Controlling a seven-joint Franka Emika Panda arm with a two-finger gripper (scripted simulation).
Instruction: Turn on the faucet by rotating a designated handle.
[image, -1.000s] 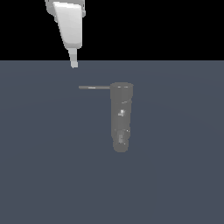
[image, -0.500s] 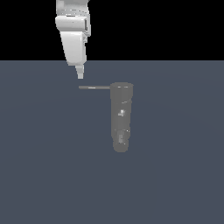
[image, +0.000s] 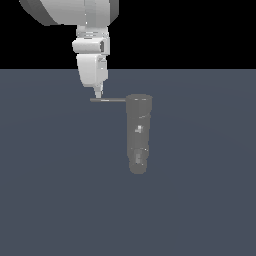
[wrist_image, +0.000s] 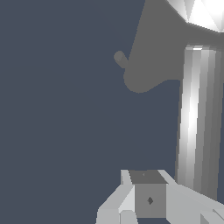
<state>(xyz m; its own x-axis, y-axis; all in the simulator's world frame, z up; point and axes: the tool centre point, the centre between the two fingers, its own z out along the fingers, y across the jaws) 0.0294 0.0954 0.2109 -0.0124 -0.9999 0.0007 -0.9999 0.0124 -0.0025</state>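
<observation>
In the exterior view we see our hand (image: 98, 95), fingers drawn narrow to one tip and holding nothing, just above the free end of the handle (image: 107, 100), which juts leftward from the upright faucet (image: 138, 132) near the middle.

Dull grey faucet (image: 138, 131) at centre of the exterior view, metal-like, mostly matt, with small pale glints midway down. Thin grey handle (image: 111, 100) at its top, smooth, metallic, unpolished. White gripper (image: 98, 93) in the upper left, smooth and plastic-looking, softly glossy. Flat slate-blue floor (image: 55, 190), matt, textureless. In the wrist view's right half, handle (wrist_image: 197, 118) brightly streaked, polished-looking.
</observation>
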